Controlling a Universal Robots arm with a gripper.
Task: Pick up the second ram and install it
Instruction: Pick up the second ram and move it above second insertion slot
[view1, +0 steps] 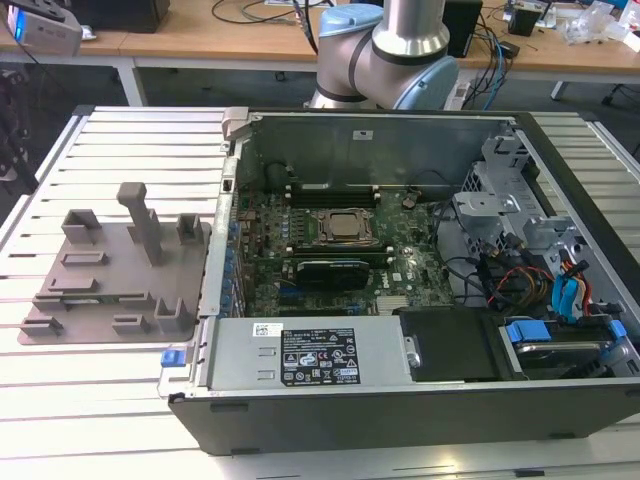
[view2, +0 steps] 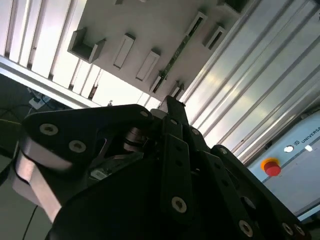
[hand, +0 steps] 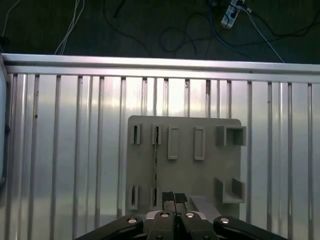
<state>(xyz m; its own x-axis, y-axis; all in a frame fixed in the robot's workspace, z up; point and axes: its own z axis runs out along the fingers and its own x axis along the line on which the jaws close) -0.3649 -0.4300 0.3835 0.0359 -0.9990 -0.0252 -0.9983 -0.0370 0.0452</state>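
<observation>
The second ram (hand: 155, 170) is a thin green stick standing on edge in the gray holder tray (hand: 210, 170), held between one pair of small slots. In the second wrist view the ram (view2: 175, 57) runs as a narrow strip across the tray (view2: 150, 25). My gripper (hand: 174, 198) hovers above the tray, close to one end of the stick and slightly to its side. Its black fingertips (view2: 172, 105) are pressed together with nothing between them. In the exterior view the tray (view1: 110, 280) lies at the left, beside the open computer case.
The open computer case (view1: 480, 130) holds a motherboard with a CPU socket (view1: 345, 228), a black card (view1: 330, 272) and a power supply (view1: 300, 355). The slatted metal table (view1: 130, 150) carries everything. A red button (view2: 271, 167) sits on a box beyond the table.
</observation>
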